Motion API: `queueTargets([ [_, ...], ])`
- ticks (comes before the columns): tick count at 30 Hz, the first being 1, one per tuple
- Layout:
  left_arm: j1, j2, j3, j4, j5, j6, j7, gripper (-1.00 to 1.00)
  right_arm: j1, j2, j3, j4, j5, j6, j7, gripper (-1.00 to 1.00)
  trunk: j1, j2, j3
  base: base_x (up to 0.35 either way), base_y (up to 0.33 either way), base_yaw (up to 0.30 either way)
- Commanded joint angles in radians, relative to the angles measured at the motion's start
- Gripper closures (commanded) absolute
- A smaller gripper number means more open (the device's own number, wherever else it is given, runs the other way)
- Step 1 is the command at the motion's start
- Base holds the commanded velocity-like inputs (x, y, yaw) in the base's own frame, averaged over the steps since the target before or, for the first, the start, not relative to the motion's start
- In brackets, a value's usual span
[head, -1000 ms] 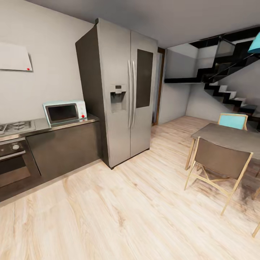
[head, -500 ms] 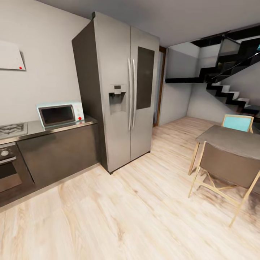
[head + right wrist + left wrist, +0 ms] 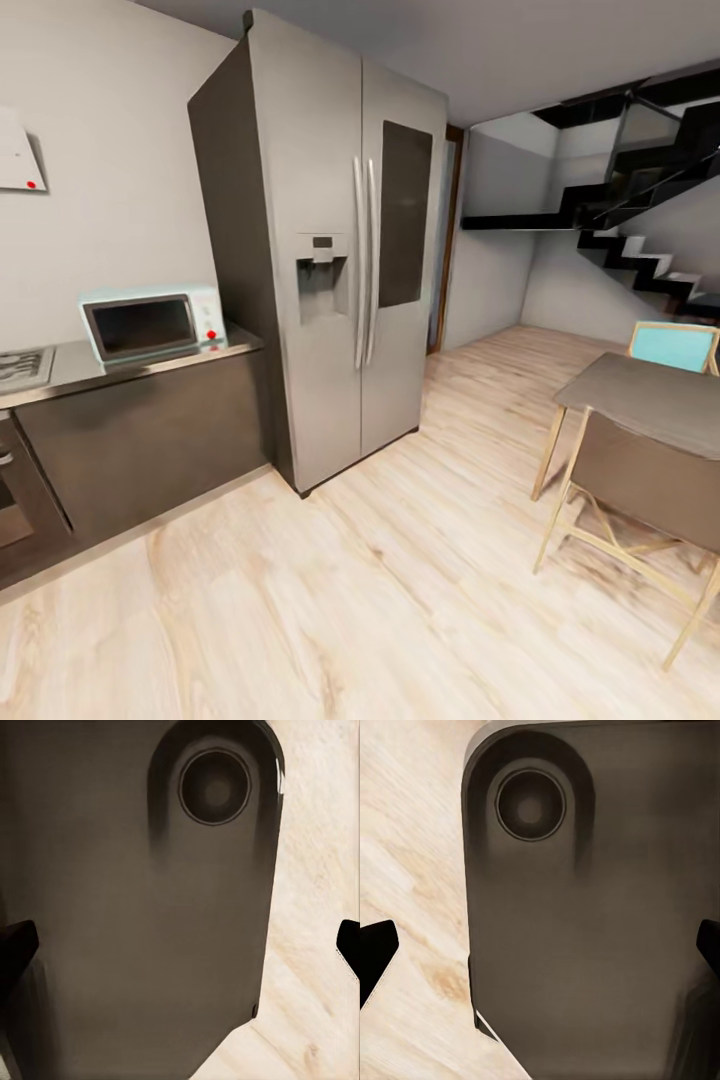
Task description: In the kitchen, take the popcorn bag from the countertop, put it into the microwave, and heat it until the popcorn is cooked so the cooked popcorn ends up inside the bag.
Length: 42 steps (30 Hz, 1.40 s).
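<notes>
we see the pale mint-blue microwave (image 3: 150,325) from our head camera, standing on the grey countertop (image 3: 130,365) with its dark glass door closed and a red dot beside the white knobs. just beside it rises the tall steel side-by-side fridge (image 3: 320,250) with a dispenser in its door, and on the microwave's other side a corner of the gas hob (image 3: 20,366) shows, with part of the black built-in oven (image 3: 15,500) below it. dark cabinet fronts run under the worktop. across the light wooden floor (image 3: 350,600) from the kitchen stand a grey dining table (image 3: 650,395), a brown chair (image 3: 640,500) and a teal chair (image 3: 675,347), with a black staircase (image 3: 640,240) behind them. our left gripper (image 3: 540,952) points down at a dark part of our own base (image 3: 592,915) and the wood floor, its black fingertips wide apart with nothing between them. our right gripper (image 3: 180,945) hangs the same way over the base, released and empty. the popcorn bag is nowhere we can point to.
</notes>
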Motion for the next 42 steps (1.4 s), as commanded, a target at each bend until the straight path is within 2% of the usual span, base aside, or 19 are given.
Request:
queueTargets([
  [1,0.000,0.000,0.001,0.000,0.001,-0.001,0.000,-1.00,0.000,0.000,-0.001,0.000,0.000,0.000,0.000,-1.00,0.001,0.000,-0.001,0.321,0.000,0.000],
  [12,0.000,0.000,0.000,0.000,0.003,0.002,0.000,-1.00,0.000,-0.003,-0.001,0.000,0.004,-0.004,0.000,-1.00,0.001,0.000,-0.001,0.321,0.000,0.000],
  [18,0.000,-0.001,0.001,0.000,0.004,0.009,0.000,-1.00,0.000,-0.010,-0.003,0.000,0.000,-0.073,-0.001,-1.00,0.001,0.000,-0.001,0.321,0.000,0.000],
  [27,0.000,0.000,0.000,0.000,0.004,0.008,0.001,-1.00,0.000,-0.011,0.002,0.000,0.001,-0.082,-0.001,-1.00,0.001,0.000,-0.001,0.321,0.000,0.008],
  [42,0.000,0.000,0.001,0.000,0.007,0.008,0.009,-1.00,0.000,-0.016,0.002,0.000,0.001,-0.082,-0.001,-1.00,0.001,0.000,-0.001,0.321,0.000,0.248],
])
